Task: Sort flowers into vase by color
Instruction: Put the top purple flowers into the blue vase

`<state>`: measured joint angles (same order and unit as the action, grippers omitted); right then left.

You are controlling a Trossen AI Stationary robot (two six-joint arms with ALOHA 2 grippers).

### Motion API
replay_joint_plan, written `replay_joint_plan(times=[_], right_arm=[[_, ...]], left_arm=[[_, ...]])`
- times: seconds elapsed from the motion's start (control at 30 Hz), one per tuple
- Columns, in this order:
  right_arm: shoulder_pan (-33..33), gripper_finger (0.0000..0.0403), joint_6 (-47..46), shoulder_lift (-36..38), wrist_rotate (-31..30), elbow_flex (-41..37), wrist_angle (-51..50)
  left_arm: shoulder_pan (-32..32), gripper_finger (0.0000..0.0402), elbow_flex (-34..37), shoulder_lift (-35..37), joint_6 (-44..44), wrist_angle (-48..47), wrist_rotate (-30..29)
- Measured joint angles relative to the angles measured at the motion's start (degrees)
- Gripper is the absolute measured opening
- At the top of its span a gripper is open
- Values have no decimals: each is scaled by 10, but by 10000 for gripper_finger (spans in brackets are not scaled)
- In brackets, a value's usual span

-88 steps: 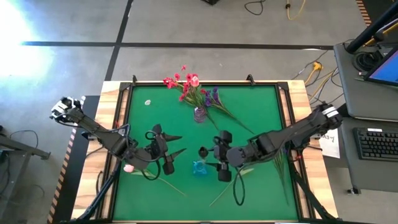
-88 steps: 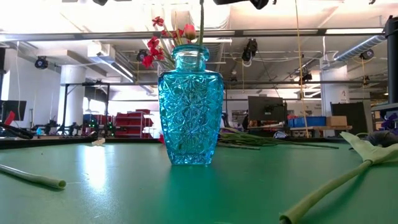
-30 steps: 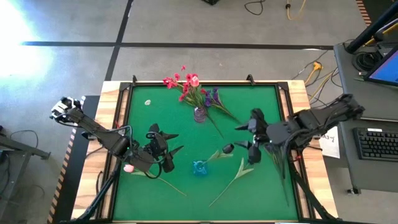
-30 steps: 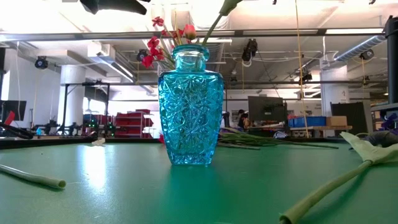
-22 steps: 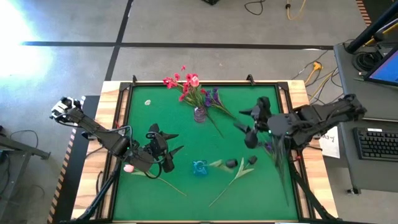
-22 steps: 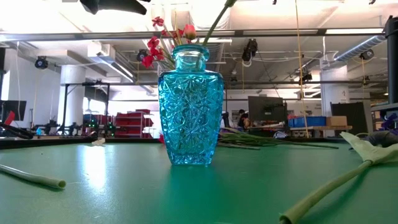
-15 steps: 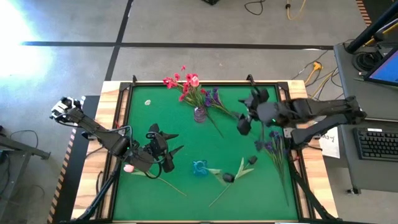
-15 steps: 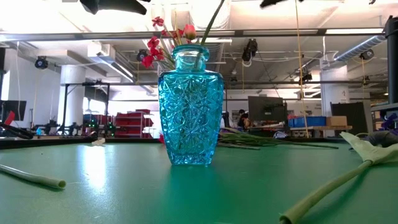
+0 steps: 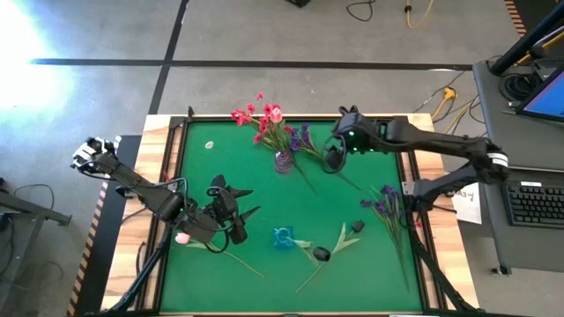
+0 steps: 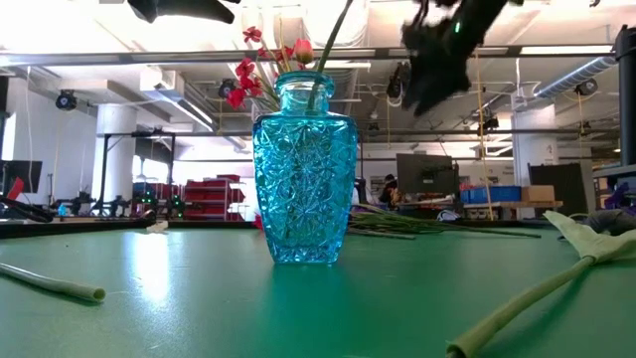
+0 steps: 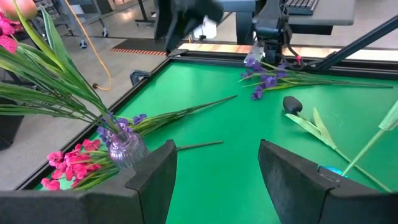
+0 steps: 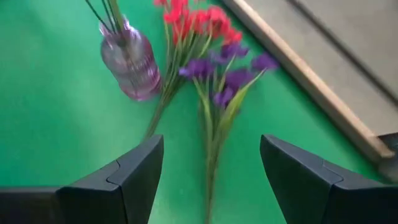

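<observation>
My right gripper (image 9: 333, 159) hangs open over the purple flowers (image 12: 227, 78); left gripper (image 9: 240, 214) open, idle.

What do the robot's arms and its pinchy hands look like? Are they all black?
Mostly, yes. Both arms are dark and thin, built from jointed segments, with black cables looping beside them. The left arm has a pale grey base at the table's edge; the right arm wears a white band. The left gripper and right gripper each have two chunky, angular black jaws. A small green light glows on the right arm.
</observation>
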<state>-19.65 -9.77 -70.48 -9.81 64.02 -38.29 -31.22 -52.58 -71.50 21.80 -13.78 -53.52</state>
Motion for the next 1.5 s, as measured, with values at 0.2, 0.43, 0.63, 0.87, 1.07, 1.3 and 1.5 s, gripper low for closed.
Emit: replay_joint_plan(times=[0.2,0.43,0.63,0.87,1.07,1.3,1.5], right_arm=[[-59,261,15,-60,58,-80,103],[-93,260,24,-156,58,-115,172],[-93,260,34,-234,58,-100,185],[-93,252,34,-274,59,-80,184],[-92,192,32,-276,63,-80,188],[-92,47,19,-277,59,-80,193],[-93,19,-2,-260,51,-82,182]], left_arm=[[-1,213,0,0,0,0,0],[-1,213,0,-2,1,0,0],[-1,213,0,-18,1,-1,1],[-1,213,0,-37,3,1,0],[-1,213,0,-41,3,1,0],[-1,213,0,-40,3,1,-15],[-1,213,0,-40,4,7,-15]])
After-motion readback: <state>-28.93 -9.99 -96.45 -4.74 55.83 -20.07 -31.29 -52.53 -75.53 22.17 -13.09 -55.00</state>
